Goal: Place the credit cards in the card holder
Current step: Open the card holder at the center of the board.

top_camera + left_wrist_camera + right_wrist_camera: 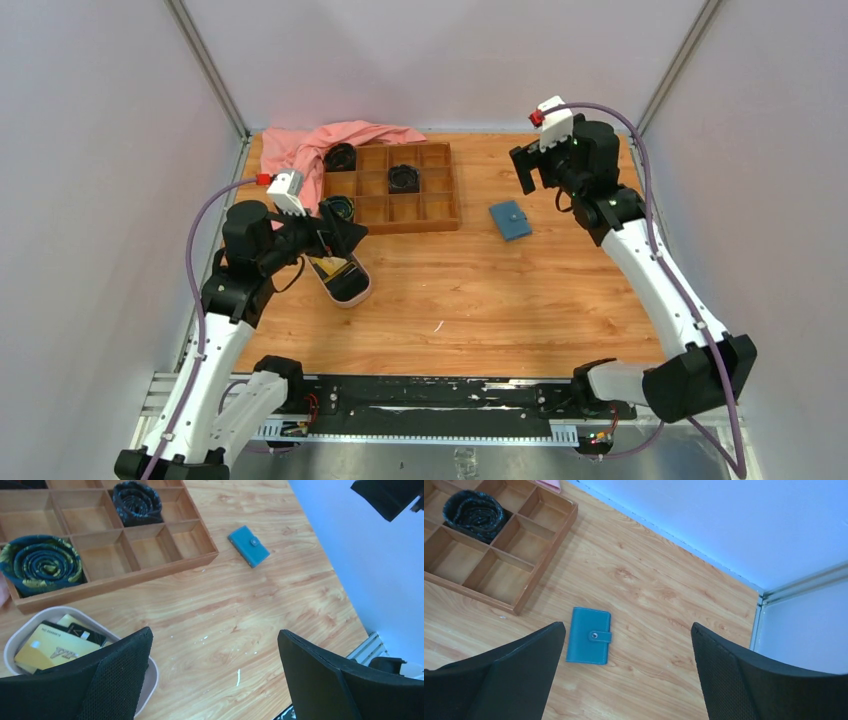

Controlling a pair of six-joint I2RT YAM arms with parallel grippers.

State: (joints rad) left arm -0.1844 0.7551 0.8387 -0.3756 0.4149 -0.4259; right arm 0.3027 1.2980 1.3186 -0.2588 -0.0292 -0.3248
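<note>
Credit cards (47, 647) lay in the pink dish (55, 611) just below the left gripper (215, 632) — jaws wide; the card holder (588, 642) sat closed on the table (649, 595) below the right gripper (627, 626) — likewise wide.

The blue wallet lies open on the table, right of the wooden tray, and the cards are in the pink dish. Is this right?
No: the wallet lies closed, its tab snapped, as the right wrist view shows. It is right of the tray, and the cards are in the dish.

Left gripper (215, 645) raised, tilted downward, jaws spread wide. Right gripper (626, 630) extended forward, tilted downward, jaws equally wide.
</note>
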